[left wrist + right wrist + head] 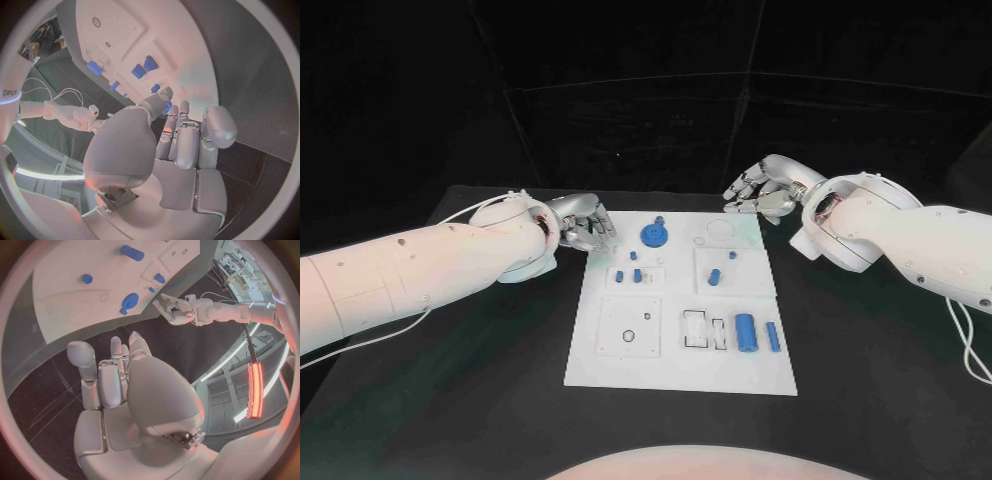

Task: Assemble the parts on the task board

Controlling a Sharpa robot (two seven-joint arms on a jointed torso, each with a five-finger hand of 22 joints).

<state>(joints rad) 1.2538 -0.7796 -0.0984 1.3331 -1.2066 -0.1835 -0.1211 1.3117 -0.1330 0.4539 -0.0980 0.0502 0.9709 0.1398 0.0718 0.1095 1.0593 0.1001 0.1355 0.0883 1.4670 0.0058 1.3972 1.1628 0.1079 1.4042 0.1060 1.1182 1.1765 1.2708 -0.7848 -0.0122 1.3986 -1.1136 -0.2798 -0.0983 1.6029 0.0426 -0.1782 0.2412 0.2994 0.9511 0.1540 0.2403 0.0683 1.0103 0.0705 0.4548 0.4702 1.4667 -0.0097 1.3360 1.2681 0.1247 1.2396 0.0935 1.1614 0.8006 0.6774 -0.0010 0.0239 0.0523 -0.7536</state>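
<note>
Black table (473,400) carries the white task board (682,375), lying flat at its middle. The board's long side runs away from the robot.

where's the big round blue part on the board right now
In the head view the round blue part sits at the task board's far end, left of centre, just right of the left hand.

In the head view the left hand (584,224) reaches over the task board (678,372)'s far left corner, its fingers loosely curled. The small blue parts (630,276) near the board's left edge are too small to tell apart by shape. In the left wrist view the palm hides the board's nearer part, and the circle's rim cuts off its far end.
</note>
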